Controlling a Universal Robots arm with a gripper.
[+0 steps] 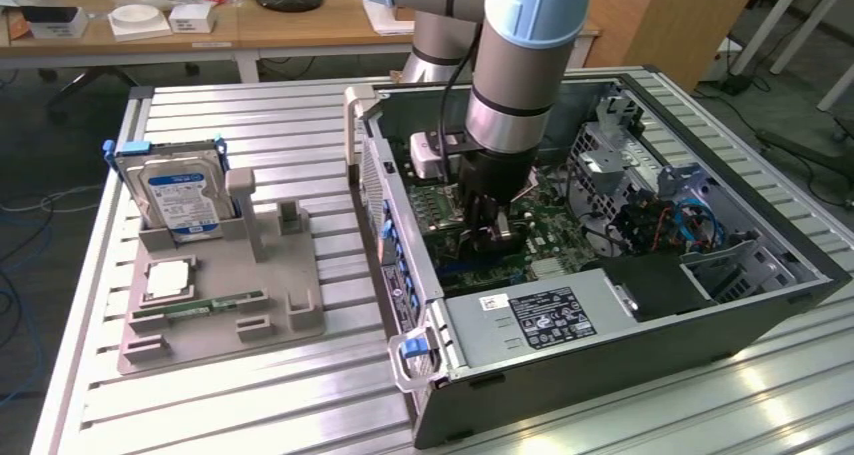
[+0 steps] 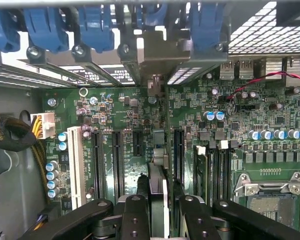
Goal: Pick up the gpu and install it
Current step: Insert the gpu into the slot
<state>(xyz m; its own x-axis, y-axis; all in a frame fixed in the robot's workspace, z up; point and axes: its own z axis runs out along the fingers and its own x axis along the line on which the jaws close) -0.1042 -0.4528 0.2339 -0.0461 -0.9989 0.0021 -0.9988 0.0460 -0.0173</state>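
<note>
My gripper [image 1: 487, 225] is lowered inside the open computer case [image 1: 747, 315], just above the motherboard [image 1: 561, 225]. In the wrist view the gripper [image 2: 159, 205] is shut on the gpu [image 2: 157, 155], which I see edge-on between the black fingers [image 2: 135, 220]. The card stands upright over the row of black expansion slots [image 2: 115, 160]. Its silver bracket [image 2: 157, 55] reaches the case's rear wall, among the blue slot latches [image 2: 95, 25]. Whether the card's edge sits in a slot is hidden.
A grey fixture tray [image 1: 267, 305] beside the case, on the exterior view's left, carries a hard drive with a blue label [image 1: 180, 195], a memory stick [image 1: 214, 302] and a processor chip [image 1: 171, 278]. The power supply [image 1: 534, 320] and drive cage [image 1: 681, 225] crowd the case.
</note>
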